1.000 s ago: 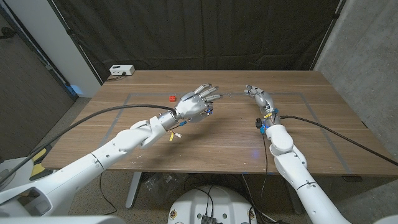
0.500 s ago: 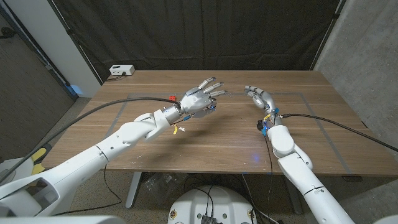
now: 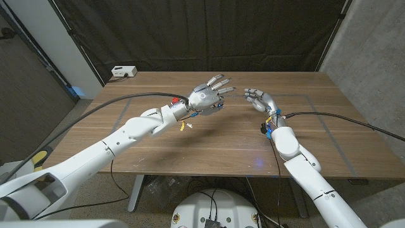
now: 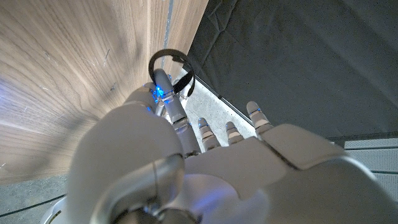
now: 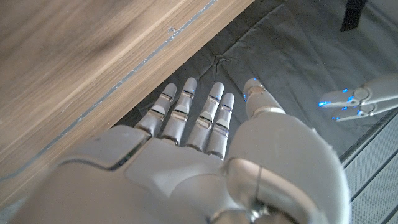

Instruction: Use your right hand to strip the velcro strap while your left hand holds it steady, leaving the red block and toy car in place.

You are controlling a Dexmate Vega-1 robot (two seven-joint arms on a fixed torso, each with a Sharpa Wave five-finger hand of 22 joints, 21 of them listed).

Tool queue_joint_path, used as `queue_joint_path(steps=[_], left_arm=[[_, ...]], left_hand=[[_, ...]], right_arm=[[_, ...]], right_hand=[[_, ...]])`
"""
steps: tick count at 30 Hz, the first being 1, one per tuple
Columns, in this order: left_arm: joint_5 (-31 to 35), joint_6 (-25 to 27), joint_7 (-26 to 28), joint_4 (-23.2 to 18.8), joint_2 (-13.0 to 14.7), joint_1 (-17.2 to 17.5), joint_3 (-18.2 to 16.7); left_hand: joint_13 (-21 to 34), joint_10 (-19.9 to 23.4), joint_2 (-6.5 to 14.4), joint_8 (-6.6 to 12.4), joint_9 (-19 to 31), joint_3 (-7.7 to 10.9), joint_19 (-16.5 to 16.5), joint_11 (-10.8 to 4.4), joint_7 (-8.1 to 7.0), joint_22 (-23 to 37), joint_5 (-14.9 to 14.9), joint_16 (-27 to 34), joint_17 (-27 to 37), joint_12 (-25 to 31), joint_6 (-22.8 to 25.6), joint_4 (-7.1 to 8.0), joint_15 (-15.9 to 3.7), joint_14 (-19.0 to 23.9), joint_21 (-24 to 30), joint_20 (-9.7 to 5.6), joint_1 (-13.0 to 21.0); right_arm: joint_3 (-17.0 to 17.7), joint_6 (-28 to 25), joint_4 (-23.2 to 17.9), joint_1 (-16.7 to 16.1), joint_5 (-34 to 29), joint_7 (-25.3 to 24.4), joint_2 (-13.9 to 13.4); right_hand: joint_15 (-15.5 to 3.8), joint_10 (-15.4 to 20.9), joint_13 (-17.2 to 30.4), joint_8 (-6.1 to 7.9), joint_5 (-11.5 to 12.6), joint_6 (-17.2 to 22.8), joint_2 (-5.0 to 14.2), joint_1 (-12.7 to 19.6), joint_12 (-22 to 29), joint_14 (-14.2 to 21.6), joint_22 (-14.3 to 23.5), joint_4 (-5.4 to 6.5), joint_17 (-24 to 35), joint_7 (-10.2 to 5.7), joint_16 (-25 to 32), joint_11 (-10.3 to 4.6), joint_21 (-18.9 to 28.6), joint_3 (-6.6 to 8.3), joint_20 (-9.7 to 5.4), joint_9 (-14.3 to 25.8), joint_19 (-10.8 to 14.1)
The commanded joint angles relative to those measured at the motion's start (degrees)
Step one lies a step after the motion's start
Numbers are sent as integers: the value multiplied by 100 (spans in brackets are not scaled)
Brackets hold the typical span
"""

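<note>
There are no words, numbers, labels or signs that can be read in any of the pictures. The small white box (image 3: 124,71) at the upper left of the head view, at the back of the bench (image 3: 209,142), has dark marks on it, but they are too small to read.

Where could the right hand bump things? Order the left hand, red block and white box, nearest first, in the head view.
1. left hand, just across from the right hand.
2. red block, beyond the left wrist.
3. white box, at the table's far left corner.
</note>
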Motion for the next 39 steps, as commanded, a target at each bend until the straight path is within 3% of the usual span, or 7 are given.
queue_joint_path(steps=[1,8,21,39], left_arm=[[-368,-445,-589,210,-208,-475,110],[-460,-622,-820,293,-287,-657,181],[-805,-940,-1238,352,-386,-864,212],[-1216,-1243,-1738,639,-657,-1155,313]], left_hand=[[6,-49,-20,27,6,-41,-415,0,-69,12,50,-9,28,-24,41,13,21,-74,-22,35,5],[3,-36,-16,36,11,-53,-433,12,-68,13,75,-8,30,-9,49,20,40,-112,-31,35,6],[2,-26,-7,37,2,-71,-436,-32,-67,16,116,3,33,10,52,32,33,-148,-35,34,9],[1,6,0,23,-33,-93,-414,-36,-65,19,160,31,33,39,50,41,19,-141,-29,30,17]], right_arm=[[-122,-315,-209,-31,-321,6,-93],[-152,-140,-102,-21,-386,-111,-98],[-299,256,71,51,-687,-535,-96],[-408,103,-246,-47,-907,-446,-272]], right_hand=[[-811,49,35,68,34,75,8,142,52,55,24,2,56,-78,64,-58,62,-50,-102,22,33],[-946,157,76,96,64,187,-9,306,127,127,42,38,178,-178,171,-81,100,-171,-176,28,32],[-1059,396,195,128,158,510,-73,1110,304,407,102,12,566,-234,506,-70,321,-477,-407,40,206],[-1035,444,236,107,209,568,-108,1269,344,434,116,78,616,-232,492,-74,356,-572,-466,44,157]])
